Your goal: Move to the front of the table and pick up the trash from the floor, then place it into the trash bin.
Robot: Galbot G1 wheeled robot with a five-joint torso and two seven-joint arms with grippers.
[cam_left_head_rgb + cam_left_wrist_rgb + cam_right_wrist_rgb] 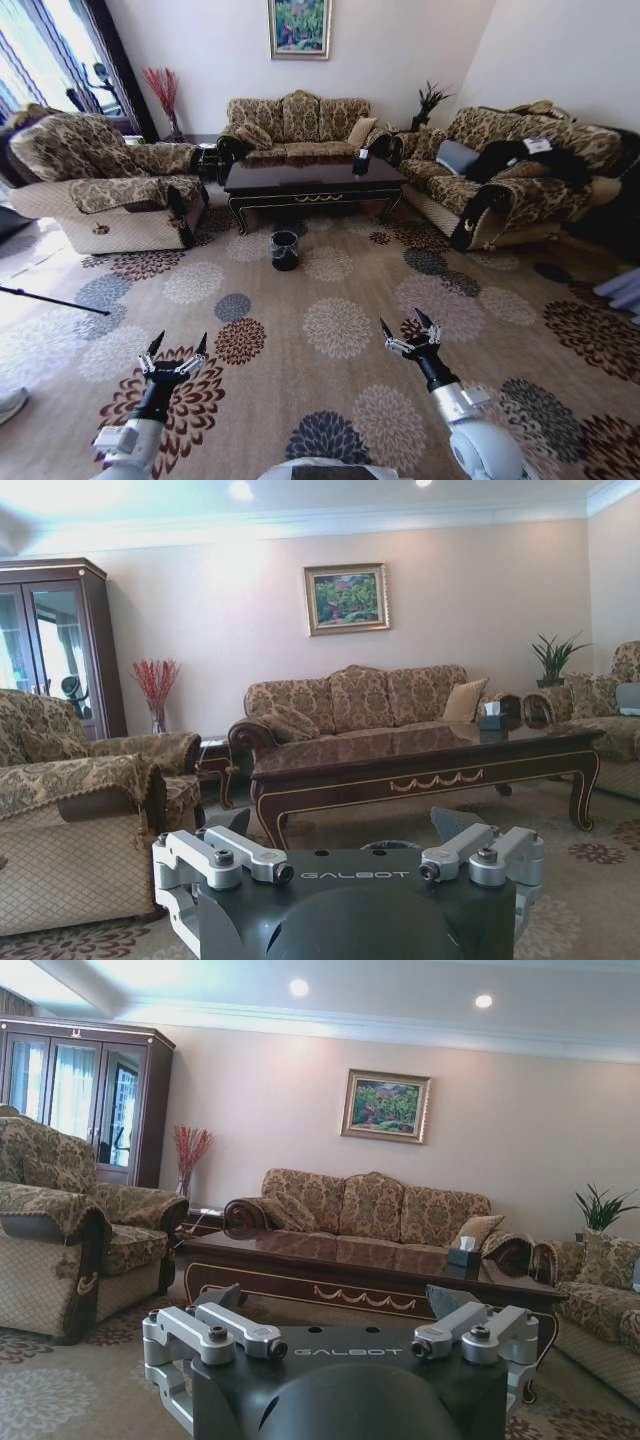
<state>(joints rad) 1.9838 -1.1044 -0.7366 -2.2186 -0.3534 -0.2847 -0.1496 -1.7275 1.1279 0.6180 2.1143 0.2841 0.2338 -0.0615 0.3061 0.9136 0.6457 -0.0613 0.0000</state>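
Observation:
The dark glossy table [310,178] stands ahead across the flower-patterned floor [338,325], in front of the back sofa. The small black trash bin [285,250] with a clear liner sits on the carpet just before the table's front rail. The trash is out of view. Both arms are held low and forward over the carpet, well short of the bin. My left gripper [178,343] is open and holds nothing, as is my right gripper [407,328]. The left wrist view has the left gripper [345,825] open, the table [420,765] beyond it. In the right wrist view the right gripper [335,1300] faces the table [350,1270].
An armchair [100,190] stands at the left, a sofa [295,125] behind the table, and another sofa [510,175] at the right. A tissue box [361,160] sits on the table. A thin black pole [50,298] lies across the carpet at far left. Open carpet stretches between me and the bin.

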